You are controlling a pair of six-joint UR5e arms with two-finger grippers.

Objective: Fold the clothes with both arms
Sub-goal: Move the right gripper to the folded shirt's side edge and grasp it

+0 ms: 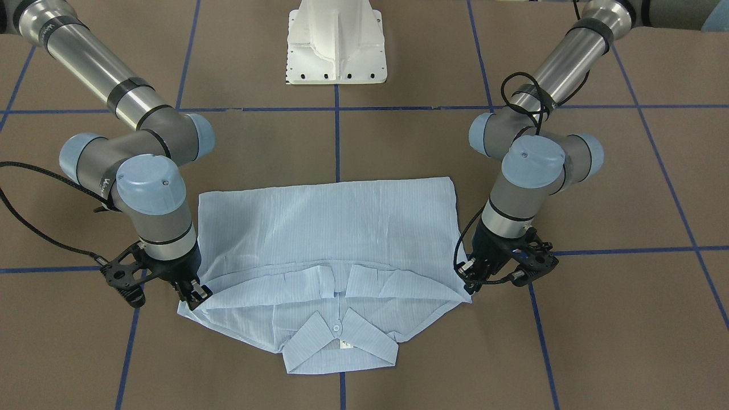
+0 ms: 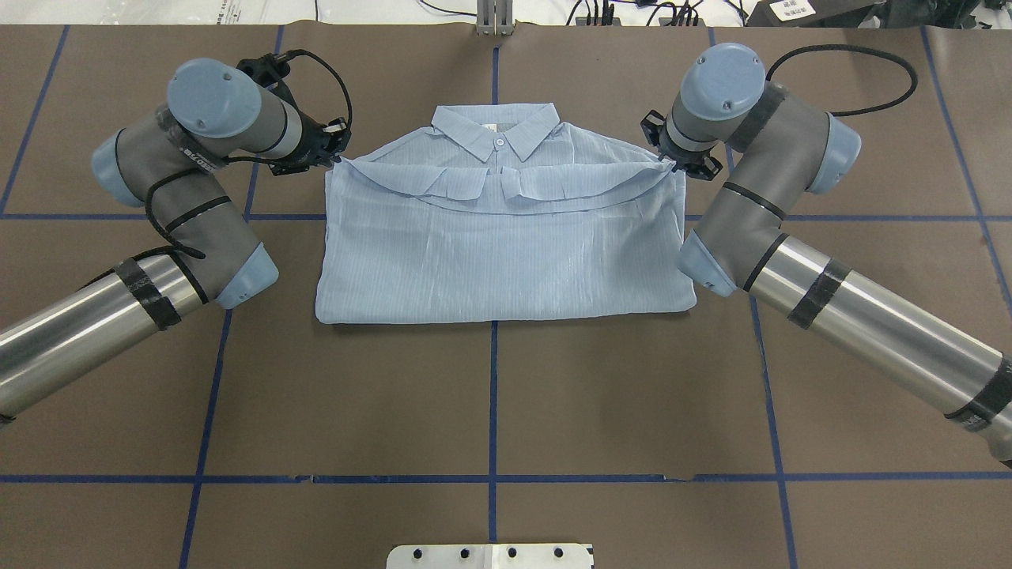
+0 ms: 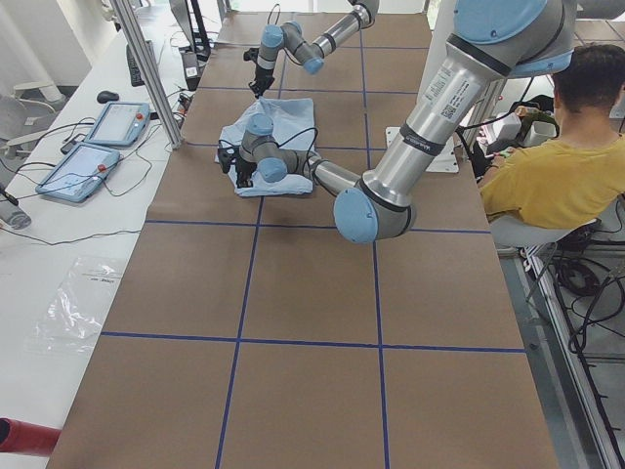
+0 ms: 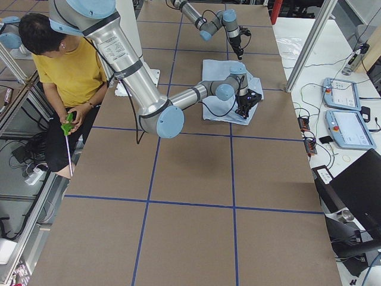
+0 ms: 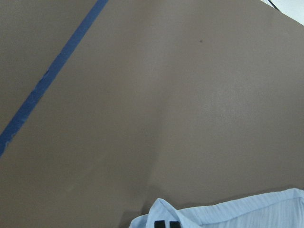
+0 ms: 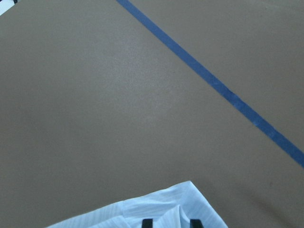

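Shirt on table, centred left-right, in far half. Collar at far side, buttoned, facing up. Near part doubled over body. Its free edge sags in curve just short of collar, strung between grippers. Left gripper pinching left corner of that edge. Right gripper opening to let go of right corner, cloth bunched between fingertips.
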